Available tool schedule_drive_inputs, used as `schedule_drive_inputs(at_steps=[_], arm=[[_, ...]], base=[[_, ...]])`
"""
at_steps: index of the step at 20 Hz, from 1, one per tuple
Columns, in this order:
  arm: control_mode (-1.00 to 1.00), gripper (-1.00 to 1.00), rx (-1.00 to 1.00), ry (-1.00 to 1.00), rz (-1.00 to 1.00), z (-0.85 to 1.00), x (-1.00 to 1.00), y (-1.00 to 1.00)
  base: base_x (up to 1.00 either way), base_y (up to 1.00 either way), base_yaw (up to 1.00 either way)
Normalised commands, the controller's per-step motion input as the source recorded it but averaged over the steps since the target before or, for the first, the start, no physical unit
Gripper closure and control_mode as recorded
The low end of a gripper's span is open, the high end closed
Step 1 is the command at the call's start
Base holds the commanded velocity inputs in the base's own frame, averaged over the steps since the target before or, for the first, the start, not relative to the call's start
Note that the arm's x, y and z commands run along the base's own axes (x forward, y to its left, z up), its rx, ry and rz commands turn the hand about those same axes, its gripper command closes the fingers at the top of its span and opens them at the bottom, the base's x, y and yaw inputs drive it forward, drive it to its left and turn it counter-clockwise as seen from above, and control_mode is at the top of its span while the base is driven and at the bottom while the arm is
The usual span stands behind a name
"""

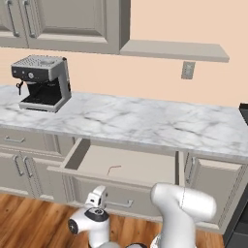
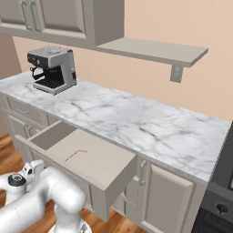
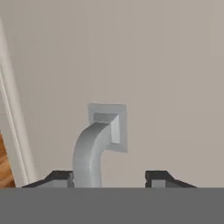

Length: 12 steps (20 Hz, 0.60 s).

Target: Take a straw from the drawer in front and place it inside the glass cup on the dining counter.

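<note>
The drawer (image 1: 145, 164) (image 2: 98, 160) stands pulled out under the marble worktop. A thin pinkish-red straw (image 1: 114, 168) (image 2: 75, 155) lies on its floor, left of the middle. My gripper (image 1: 99, 193) (image 2: 31, 169) (image 3: 109, 177) is low in front of the drawer's panel, at the metal bar handle (image 3: 89, 153). Its jaws stand apart on either side of the handle's bent end post, which is close to the left fingertip (image 3: 59, 177). The gripper is open and holds nothing. The glass cup and the dining counter are out of view.
A coffee machine (image 1: 42, 82) (image 2: 53, 69) sits at the worktop's left end. Wall cabinets and a shelf (image 1: 174, 50) hang above. Closed cabinet doors flank the drawer, a dark oven (image 2: 218, 200) stands at the right, and the floor below is wood.
</note>
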Motion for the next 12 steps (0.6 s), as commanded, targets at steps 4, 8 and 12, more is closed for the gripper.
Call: schedule_drive_inputs(at_steps=[4,8,12], arm=[[-1.00,-1.00,0.17,0.42,0.00,0.25,-0.33,0.16],[-1.00,-1.00,0.25,0.50,0.00,0.41,-0.35,0.11],[-1.00,-1.00,0.20,0.13,0.00,0.76,-0.85,0.08]], base=[[0.00,0.00,0.00],[0.00,0.00,0.00],[0.00,0.00,0.00]])
